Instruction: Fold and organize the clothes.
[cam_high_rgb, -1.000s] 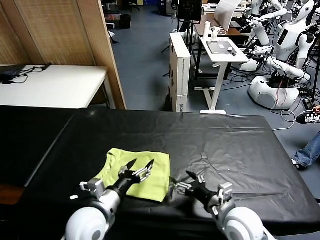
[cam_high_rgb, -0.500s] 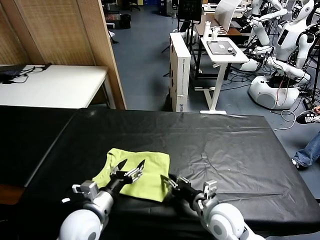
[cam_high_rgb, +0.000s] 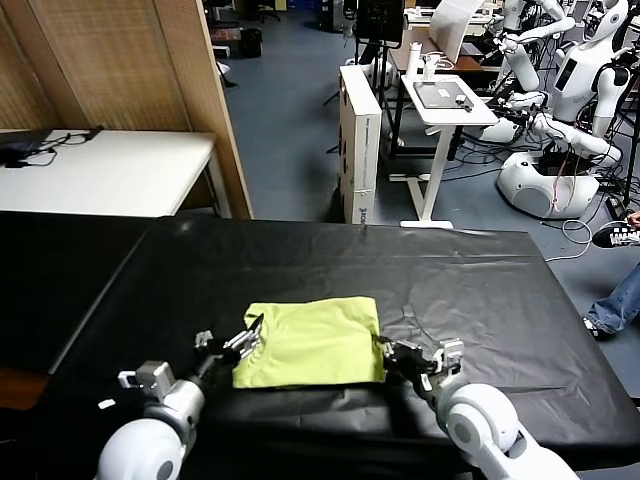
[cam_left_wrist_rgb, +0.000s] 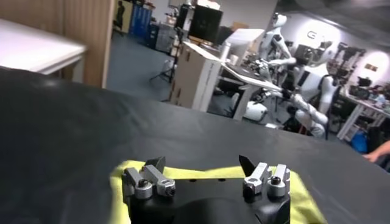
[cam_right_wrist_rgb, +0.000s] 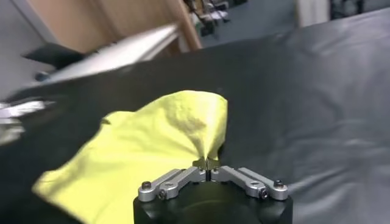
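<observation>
I find the T-shirt (cam_high_rgb: 312, 340) lying as a folded, roughly rectangular pad on the black-covered bench (cam_high_rgb: 480, 290), in the lower centre of the head view, near the front edge.

My right gripper (cam_high_rgb: 388, 349) sits at about the middle of the pad's right edge. In the right wrist view its jaws are pinched together on a peak of the yellow-green fabric (cam_right_wrist_rgb: 152, 146), which rises to the tips; I judge this hold is there to drag or square up that side of the fold.

My left gripper (cam_high_rgb: 248, 338) sits at the pad's left edge. In the left wrist view (cam_left_wrist_rgb: 204, 172) its jaws stand wide apart with the fabric lying flat just beyond and beneath them, holding nothing. I judge it is placed to steady or take that edge next.

The fold looks largely done; edges are slightly uneven on the left.
</observation>
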